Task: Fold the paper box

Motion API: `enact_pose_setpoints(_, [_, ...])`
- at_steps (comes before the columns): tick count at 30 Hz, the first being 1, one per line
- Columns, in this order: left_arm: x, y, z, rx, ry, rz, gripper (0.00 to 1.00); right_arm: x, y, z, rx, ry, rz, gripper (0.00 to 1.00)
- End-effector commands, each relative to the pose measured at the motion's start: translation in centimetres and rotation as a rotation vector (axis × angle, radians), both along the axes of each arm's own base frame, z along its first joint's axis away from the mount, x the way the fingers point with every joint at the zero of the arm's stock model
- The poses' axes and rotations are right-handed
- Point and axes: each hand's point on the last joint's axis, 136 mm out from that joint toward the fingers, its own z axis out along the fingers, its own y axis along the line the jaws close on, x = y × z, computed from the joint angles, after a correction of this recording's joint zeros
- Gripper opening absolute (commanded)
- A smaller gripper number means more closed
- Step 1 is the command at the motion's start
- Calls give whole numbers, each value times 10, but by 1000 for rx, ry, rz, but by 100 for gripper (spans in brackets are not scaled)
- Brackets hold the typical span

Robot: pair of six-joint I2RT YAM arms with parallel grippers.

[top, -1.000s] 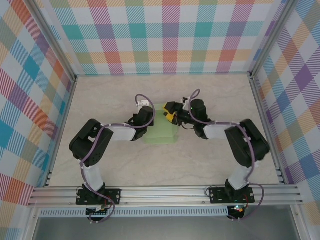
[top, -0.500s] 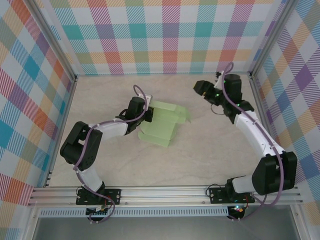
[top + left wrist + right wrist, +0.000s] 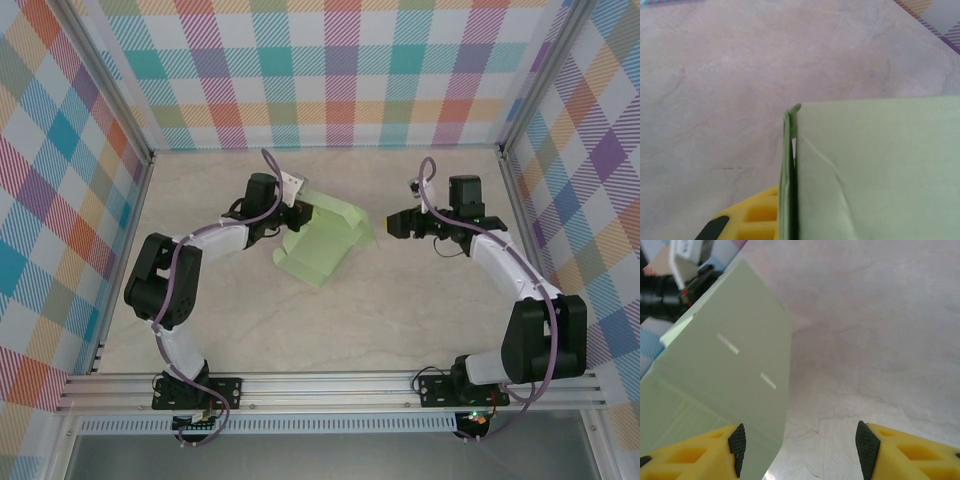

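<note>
Pale marbled table (image 3: 420,320) enclosed by checked walls (image 3: 340,80). The paper box (image 3: 325,245), light-green card and partly folded, sits near the table's middle. The left gripper (image 3: 291,208) is at the box's far-left corner, jaws closed on a doubled card edge. The right gripper (image 3: 392,224) is just right of the box, jaws standing apart with nothing between them.
</note>
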Motion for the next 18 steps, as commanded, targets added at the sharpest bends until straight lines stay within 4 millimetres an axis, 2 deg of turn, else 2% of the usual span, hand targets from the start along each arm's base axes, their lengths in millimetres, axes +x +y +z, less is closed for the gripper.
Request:
enact_pose_setpoints(1, [-3, -11, 17, -46, -13, -88, 0, -19, 24, 26, 41, -199, 216, 63])
enact_pose_setpoints(8, [-8, -15, 18, -77, 14, -111, 0, -31, 50, 20, -32, -260, 324, 64])
enact_pose_setpoints(18, [-10, -12, 20, -90, 50, -108, 0, -45, 65, 8, -29, -239, 362, 64])
